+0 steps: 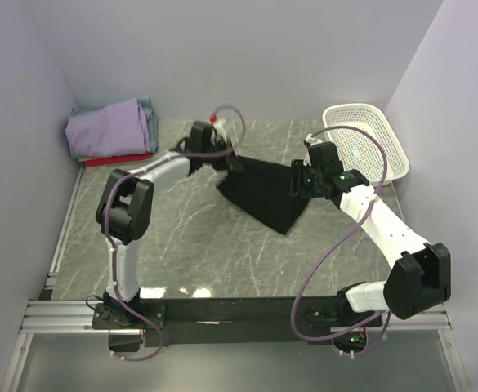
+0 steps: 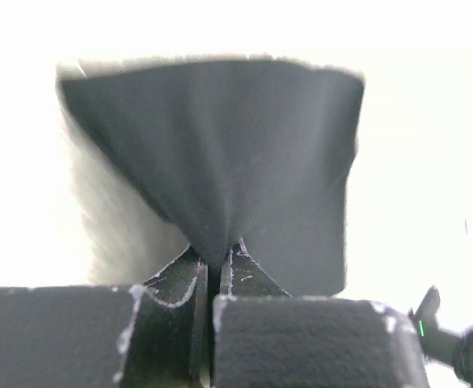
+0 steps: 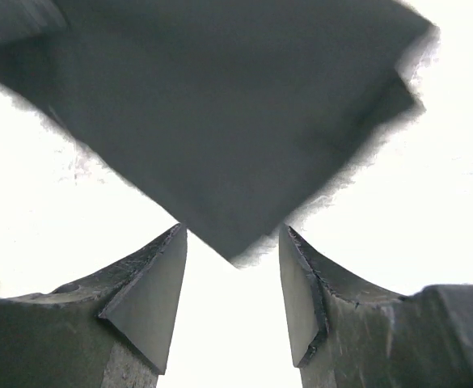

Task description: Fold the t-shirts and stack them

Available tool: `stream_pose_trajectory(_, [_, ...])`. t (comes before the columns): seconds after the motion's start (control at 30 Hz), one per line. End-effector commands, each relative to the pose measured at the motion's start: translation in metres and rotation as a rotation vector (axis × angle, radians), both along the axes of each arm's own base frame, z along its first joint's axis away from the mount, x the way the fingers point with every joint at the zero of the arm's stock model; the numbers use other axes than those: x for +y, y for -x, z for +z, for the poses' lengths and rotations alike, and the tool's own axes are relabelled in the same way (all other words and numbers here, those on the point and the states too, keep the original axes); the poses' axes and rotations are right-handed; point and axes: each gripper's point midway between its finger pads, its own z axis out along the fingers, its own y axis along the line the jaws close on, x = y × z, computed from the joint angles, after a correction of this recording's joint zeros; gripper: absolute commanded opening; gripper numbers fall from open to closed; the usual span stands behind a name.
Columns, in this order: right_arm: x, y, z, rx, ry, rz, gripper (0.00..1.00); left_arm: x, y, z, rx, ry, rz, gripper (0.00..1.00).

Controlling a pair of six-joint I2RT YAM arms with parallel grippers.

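While the left gripper (image 2: 217,265) clamps the folded black t-shirt (image 1: 263,192) to carry it to the stack, the right gripper (image 3: 232,291), open and empty, should stay clear

No text, label, brand, number or sign can be read in any of the three views. The black t-shirt (image 1: 263,192) at the fingers shows us only plain, unmarked cloth.
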Motion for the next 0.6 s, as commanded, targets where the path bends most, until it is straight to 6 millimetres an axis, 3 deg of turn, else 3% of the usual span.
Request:
stream_pose_trajectory(0.0, [0.000, -0.006, 0.004, -0.029, -0.004, 0.007, 0.56, 0.072, -0.093, 0.122, -0.303, -0.063, 0.216, 0.01])
stream_pose_trajectory(0.03, [0.001, -0.007, 0.005, -0.035, -0.007, 0.008, 0.56, 0.086, -0.104, 0.136, -0.338, -0.091, 0.252, 0.01])
stream_pose_trajectory(0.07, [0.001, -0.007, 0.004, -0.031, -0.008, 0.008, 0.56, 0.113, -0.112, 0.140, -0.337, -0.145, 0.278, 0.01])
stream_pose_trajectory(0.1, [0.001, -0.007, 0.003, -0.028, -0.009, 0.013, 0.56, 0.124, -0.125, 0.170, -0.400, -0.140, 0.299, 0.01])
stream_pose_trajectory(0.13, [0.003, -0.008, 0.002, -0.026, -0.015, 0.016, 0.56, 0.138, -0.131, 0.179, -0.421, -0.159, 0.318, 0.01])
stream_pose_trajectory(0.17, [0.004, -0.009, -0.001, -0.018, -0.014, 0.016, 0.56, 0.166, -0.140, 0.175, -0.414, -0.212, 0.346, 0.01])
stream_pose_trajectory(0.2, [0.005, -0.010, -0.001, -0.017, -0.017, 0.019, 0.56, 0.181, -0.149, 0.205, -0.475, -0.225, 0.373, 0.01])
stream_pose_trajectory(0.23, [0.006, -0.011, -0.003, -0.011, -0.019, 0.022, 0.56, 0.197, -0.154, 0.212, -0.490, -0.251, 0.396, 0.01])
stream_pose_trajectory(0.27, [0.007, -0.012, -0.004, -0.005, -0.022, 0.024, 0.56, 0.230, -0.162, 0.219, -0.509, -0.285, 0.437, 0.01])
stream_pose_trajectory(0.3, [0.008, -0.013, -0.006, -0.001, -0.024, 0.023, 0.56, 0.246, -0.166, 0.229, -0.522, -0.295, 0.451, 0.01])
stream_pose_trajectory(0.33, [0.009, -0.014, -0.006, -0.002, -0.027, 0.025, 0.56, 0.264, -0.169, 0.233, -0.528, -0.308, 0.479, 0.01])
stream_pose_trajectory(0.37, [0.010, -0.015, -0.009, 0.011, -0.026, 0.026, 0.56, 0.302, -0.173, 0.235, -0.525, -0.328, 0.540, 0.01])
stream_pose_trajectory(0.43, [0.012, -0.017, -0.010, 0.013, -0.031, 0.030, 0.56, 0.339, -0.174, 0.235, -0.528, -0.350, 0.605, 0.01])
stream_pose_trajectory(0.47, [0.012, -0.018, -0.014, 0.024, -0.028, 0.027, 0.56, 0.370, -0.172, 0.232, -0.514, -0.356, 0.649, 0.01])
stream_pose_trajectory(0.57, [0.014, -0.020, -0.019, 0.041, -0.029, 0.030, 0.56, 0.416, -0.165, 0.209, -0.449, -0.394, 0.720, 0.01])
